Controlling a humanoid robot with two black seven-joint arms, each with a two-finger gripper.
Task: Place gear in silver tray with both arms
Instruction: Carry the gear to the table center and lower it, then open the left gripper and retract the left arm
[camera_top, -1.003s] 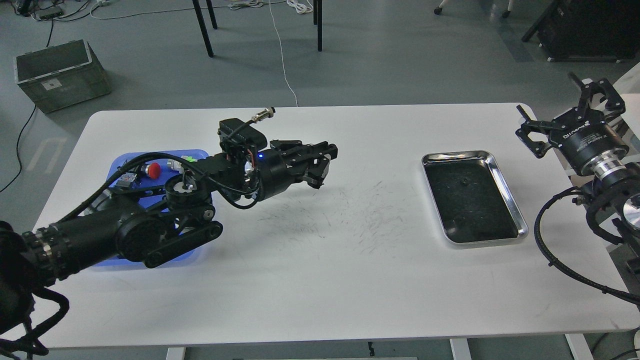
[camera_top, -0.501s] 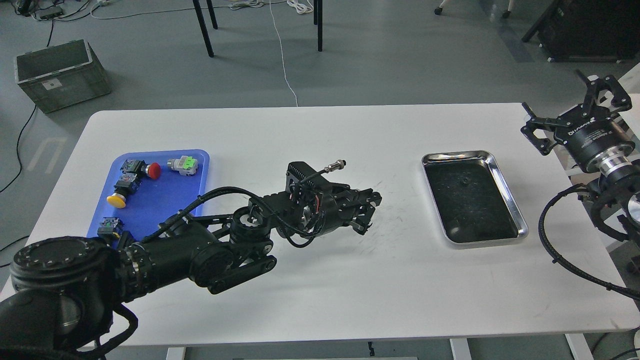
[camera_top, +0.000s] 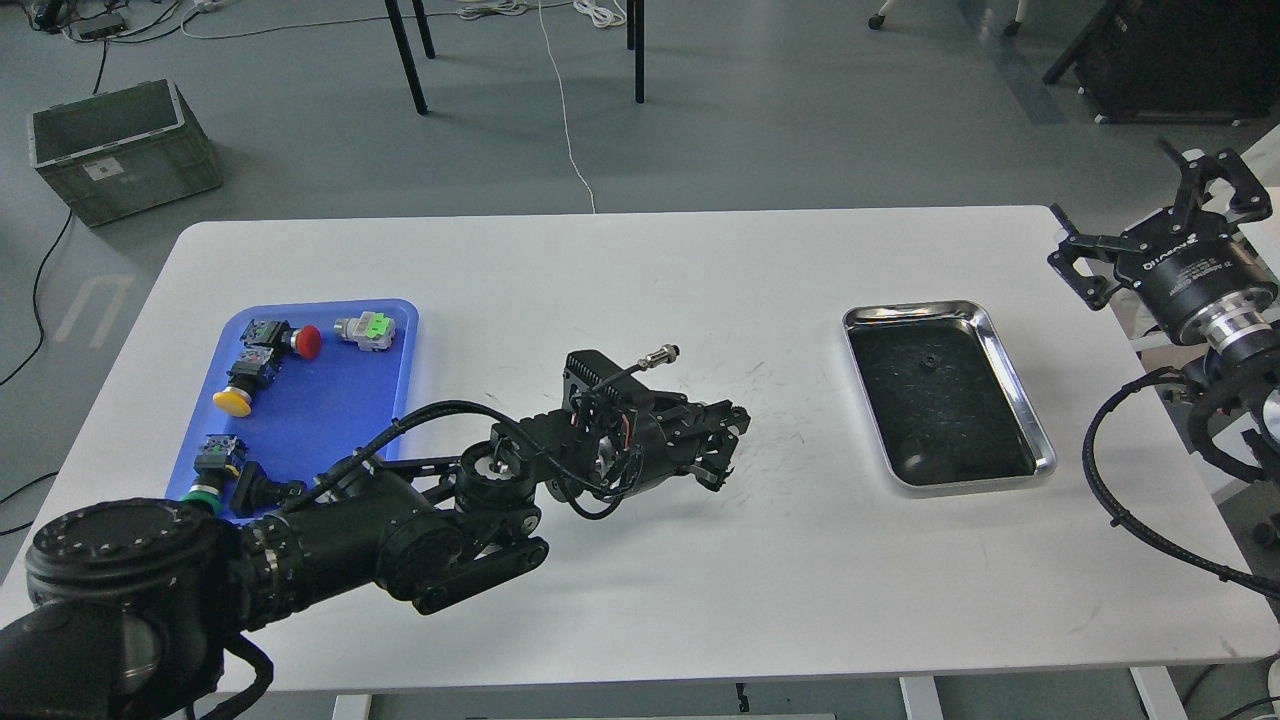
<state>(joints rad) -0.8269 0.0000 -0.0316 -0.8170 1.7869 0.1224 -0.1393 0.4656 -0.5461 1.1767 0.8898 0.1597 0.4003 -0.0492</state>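
The silver tray (camera_top: 1015, 385) lies on the right of the white table, and its dark floor holds nothing. My left gripper (camera_top: 722, 448) hovers low over the middle of the table, well left of the tray. Its fingers are drawn close on a small dark piece, the gear (camera_top: 714, 474), which is mostly hidden between them. My right gripper (camera_top: 1140, 215) is open and empty. It is raised beyond the table's right edge, up and to the right of the tray.
A blue plastic tray (camera_top: 395, 345) at the left holds several push buttons and switches. Black cables loop off my right arm (camera_top: 1095, 480) over the table's right edge. A grey crate (camera_top: 120, 150) and chair legs stand on the floor behind.
My left arm swung from over the blue tray to the table's middle, uncovering that tray, then eased slightly back left. My right gripper drifted a little right and stayed open.
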